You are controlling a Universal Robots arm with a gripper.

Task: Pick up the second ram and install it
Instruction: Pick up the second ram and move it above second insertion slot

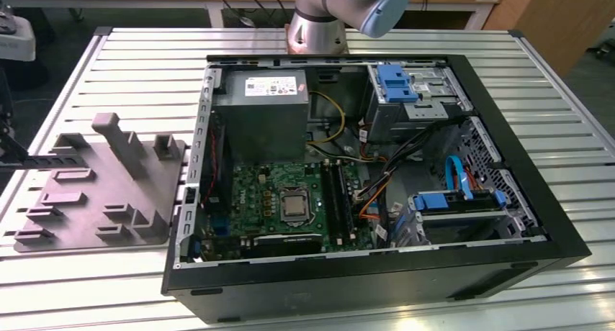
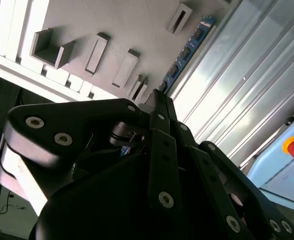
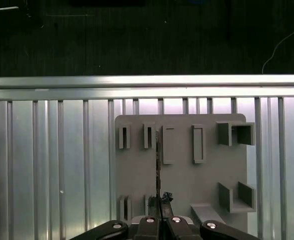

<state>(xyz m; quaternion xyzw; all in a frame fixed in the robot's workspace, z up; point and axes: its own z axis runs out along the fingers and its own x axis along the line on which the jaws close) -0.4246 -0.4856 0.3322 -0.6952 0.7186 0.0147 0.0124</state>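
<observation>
My gripper (image 3: 159,204) is shut on the second ram (image 3: 158,160), a thin dark stick seen edge-on over the grey fixture plate (image 3: 182,185). In the second wrist view the fingers (image 2: 163,112) meet on the blue-green board of the ram (image 2: 187,50), which runs away from them along the plate's edge. In the exterior view the gripper (image 1: 16,155) is at the far left edge, with the ram (image 1: 48,159) sticking out level over the plate (image 1: 96,194). The open computer case (image 1: 384,273) lies at the exterior view's right of the plate, its black memory slots (image 1: 335,194) beside the silver processor socket (image 1: 291,203).
The grey plate carries raised blocks and slot holders (image 1: 120,140). Inside the case are a power supply (image 1: 259,108), blue drive brackets (image 1: 394,83) and loose cables (image 1: 375,194). The arm's base (image 1: 317,25) stands behind the case. The slatted metal table (image 1: 96,288) ends just beyond the plate.
</observation>
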